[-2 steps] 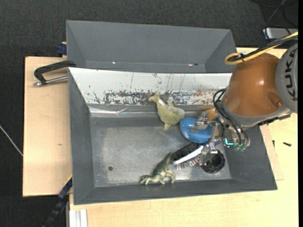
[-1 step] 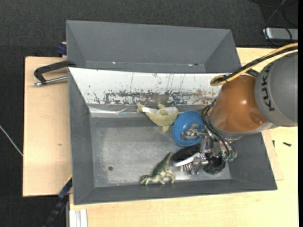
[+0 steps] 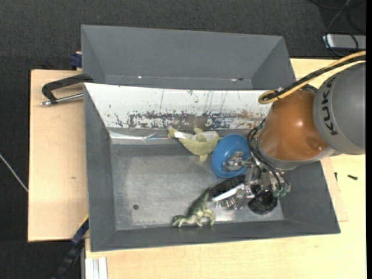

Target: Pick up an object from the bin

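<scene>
The gripper (image 3: 239,183) is held low at lower right beside a blue disc (image 3: 224,154), seemingly for grasping; its open or closed state cannot be told.

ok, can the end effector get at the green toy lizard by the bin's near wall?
Probably yes: the green toy lizard lies uncovered on the bin floor, just down-left of the end effector. The near wall beside it may cramp the approach.
</scene>
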Action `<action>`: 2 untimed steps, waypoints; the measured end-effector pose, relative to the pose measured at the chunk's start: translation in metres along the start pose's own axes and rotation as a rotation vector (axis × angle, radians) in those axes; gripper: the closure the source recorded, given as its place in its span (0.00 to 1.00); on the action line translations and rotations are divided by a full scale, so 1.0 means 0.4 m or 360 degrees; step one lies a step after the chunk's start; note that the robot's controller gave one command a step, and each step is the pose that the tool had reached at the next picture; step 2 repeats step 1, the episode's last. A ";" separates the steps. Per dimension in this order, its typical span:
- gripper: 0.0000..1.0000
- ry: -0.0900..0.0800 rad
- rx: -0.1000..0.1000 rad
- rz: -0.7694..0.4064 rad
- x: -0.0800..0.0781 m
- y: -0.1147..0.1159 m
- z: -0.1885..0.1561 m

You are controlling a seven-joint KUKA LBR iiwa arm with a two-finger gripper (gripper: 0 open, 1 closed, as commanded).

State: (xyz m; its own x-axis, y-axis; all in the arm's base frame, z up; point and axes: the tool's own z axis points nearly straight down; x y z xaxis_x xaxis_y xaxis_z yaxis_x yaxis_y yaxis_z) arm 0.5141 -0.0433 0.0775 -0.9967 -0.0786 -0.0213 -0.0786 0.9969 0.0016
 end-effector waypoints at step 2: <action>1.00 0.0015 0.0002 -0.0114 0.018 0.064 -0.309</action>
